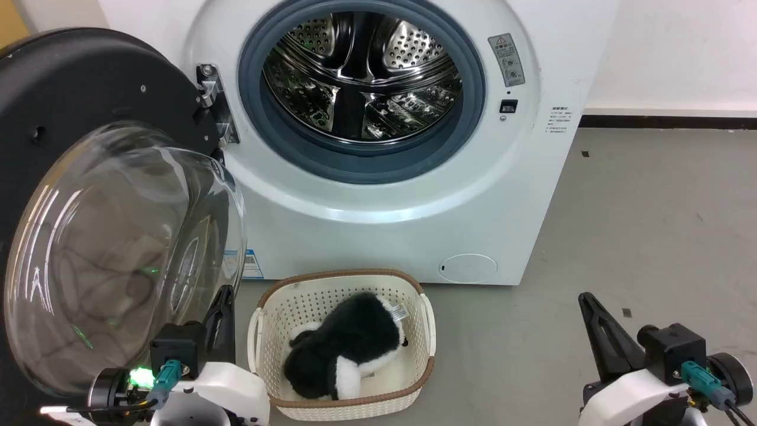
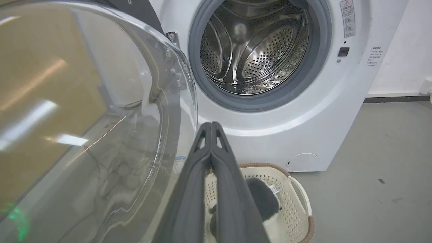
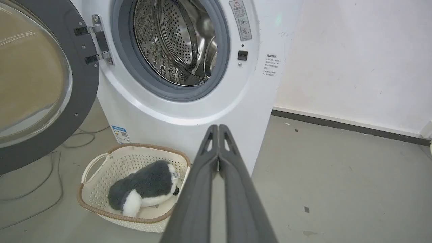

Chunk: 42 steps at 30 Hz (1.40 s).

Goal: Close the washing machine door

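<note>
Hinge [image 1: 214,103] metal at the upper left of the head view carries the washing machine door [image 1: 112,225], which stands swung wide open. It fills the left side of that frame, black rim at the top and clear glass bowl bulging toward the camera. The washing machine [image 1: 378,207] takes the upper centre, with its steel drum [image 1: 361,77] bare inside the blue-grey gasket [image 1: 366,163].

The left tool [image 2: 211,125] rises from the bottom centre of the left wrist view, fingers pressed together on nothing. It is just beside the lower right edge of the glass, and I cannot tell whether it touches. The right tool [image 3: 218,126] also has its fingers together and empty. In the head view it sits at the lower right over the grey floor [image 1: 650,236], well apart from the machine.

At the bottom centre a cream basket [image 1: 349,275] stands on the floor just before the machine, with a black-and-white plush toy [image 1: 349,349] lying inside.
</note>
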Available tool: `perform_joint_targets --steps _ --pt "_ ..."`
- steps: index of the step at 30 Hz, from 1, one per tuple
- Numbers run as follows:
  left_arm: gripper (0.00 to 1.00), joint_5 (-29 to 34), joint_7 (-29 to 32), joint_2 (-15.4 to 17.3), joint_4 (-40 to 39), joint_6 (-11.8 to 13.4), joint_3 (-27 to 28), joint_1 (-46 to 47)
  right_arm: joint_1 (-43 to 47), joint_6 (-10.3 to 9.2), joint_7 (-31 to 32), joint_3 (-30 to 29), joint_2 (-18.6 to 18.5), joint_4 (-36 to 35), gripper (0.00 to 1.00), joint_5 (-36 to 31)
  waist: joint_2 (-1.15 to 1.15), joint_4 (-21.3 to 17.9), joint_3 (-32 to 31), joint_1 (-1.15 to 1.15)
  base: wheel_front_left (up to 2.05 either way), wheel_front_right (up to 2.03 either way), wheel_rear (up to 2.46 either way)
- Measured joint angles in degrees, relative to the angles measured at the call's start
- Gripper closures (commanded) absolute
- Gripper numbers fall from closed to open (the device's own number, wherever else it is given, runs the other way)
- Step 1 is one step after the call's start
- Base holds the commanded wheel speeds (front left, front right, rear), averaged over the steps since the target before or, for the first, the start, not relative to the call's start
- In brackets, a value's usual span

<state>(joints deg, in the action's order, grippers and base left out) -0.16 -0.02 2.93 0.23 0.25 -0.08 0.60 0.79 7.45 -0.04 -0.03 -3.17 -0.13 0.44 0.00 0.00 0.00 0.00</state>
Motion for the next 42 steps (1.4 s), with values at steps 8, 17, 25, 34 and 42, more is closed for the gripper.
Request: perform_joint_targets --steps 8,17,25,34,42 --pt "1.0 0.0 0.0 0.0 0.0 0.0 0.0 0.0 0.0 -0.01 0.0 0.0 0.0 0.0 1.0 0.0 0.0 0.0 0.0 0.0 0.0 0.0 0.0" --pt "1.0 0.0 0.0 0.0 0.0 0.0 0.0 0.0 0.0 0.0 0.0 0.0 0.0 0.0 1.0 0.0 0.0 0.0 0.0 0.0 0.0 0.0 0.0" --pt "1.0 0.0 0.0 0.0 0.0 0.0 0.0 0.0 0.0 0.0 0.0 0.0 0.0 0.0 1.0 0.0 0.0 0.0 0.0 0.0 0.0 0.0 0.0" --pt "0.0 0.0 0.0 0.0 0.1 0.2 -0.1 0.0 0.0 -0.01 -0.1 -0.1 0.0 0.0 0.0 0.1 0.0 0.0 0.0 0.0 0.0 0.0 0.0" --pt "0.0 0.0 -0.9 0.0 0.0 1.7 -0.7 0.0 0.0 -0.01 -0.9 -0.5 0.0 0.0 0.0 0.8 0.0 0.1 0.2 0.0 0.0 0.0 0.0"
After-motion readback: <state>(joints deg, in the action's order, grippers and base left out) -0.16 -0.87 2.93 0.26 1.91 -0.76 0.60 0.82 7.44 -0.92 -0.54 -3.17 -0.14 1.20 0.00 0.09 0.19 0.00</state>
